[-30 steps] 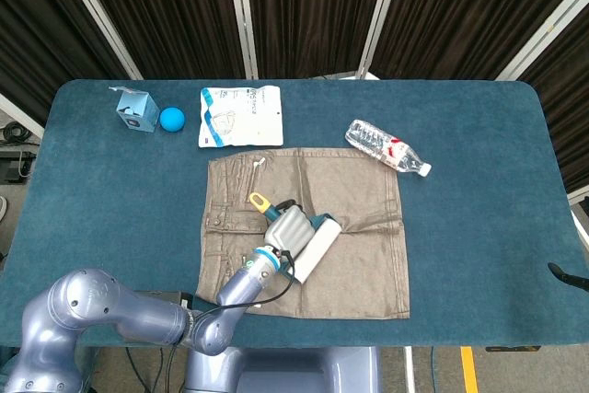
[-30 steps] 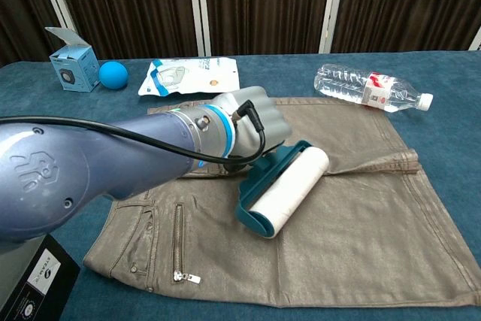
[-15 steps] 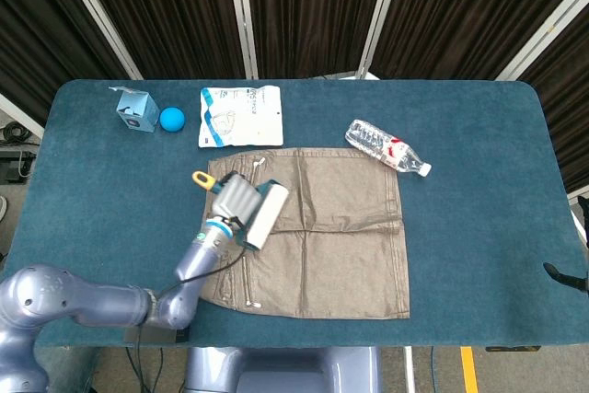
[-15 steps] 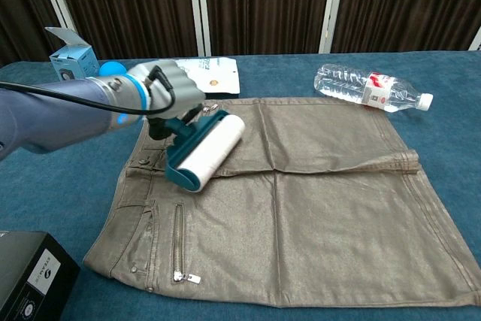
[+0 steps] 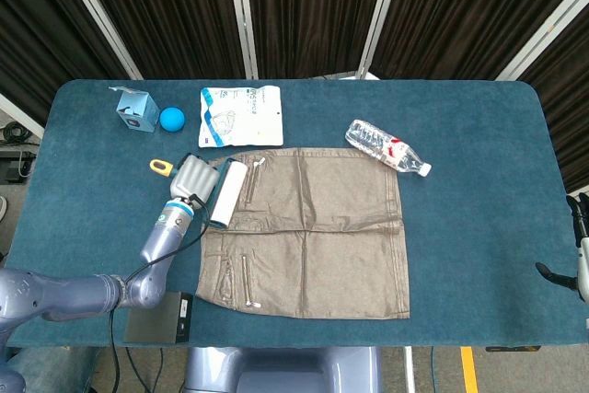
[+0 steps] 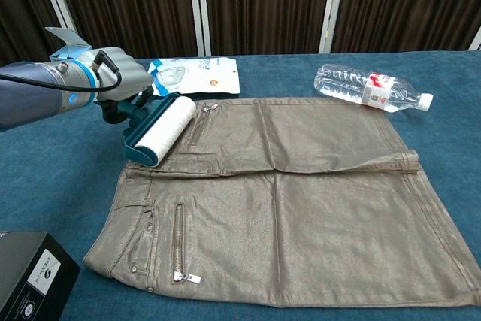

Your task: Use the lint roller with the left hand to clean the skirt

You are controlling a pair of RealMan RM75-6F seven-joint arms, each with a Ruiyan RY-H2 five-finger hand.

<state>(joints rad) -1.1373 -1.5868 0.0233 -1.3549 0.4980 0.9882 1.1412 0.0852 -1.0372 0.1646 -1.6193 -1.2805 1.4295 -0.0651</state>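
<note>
Taupe faux-leather skirt (image 5: 308,232), head view: it spreads to the right of the left hand (image 5: 191,175), whose fingers are wrapped around the lint roller (image 5: 225,192) handle. Roller's long axis runs near-far at the skirt's left waistband edge, beside the hand; half a second ago it sat further in over the fabric. Right hand (image 5: 578,255) barely shows at the frame edge, state indeterminable. Chest view: left hand (image 6: 120,80) holds the roller (image 6: 159,130) at the skirt's (image 6: 301,201) far-left corner, the rest of the fabric lying rightward and nearer; formerly roller was mid-panel.
</note>
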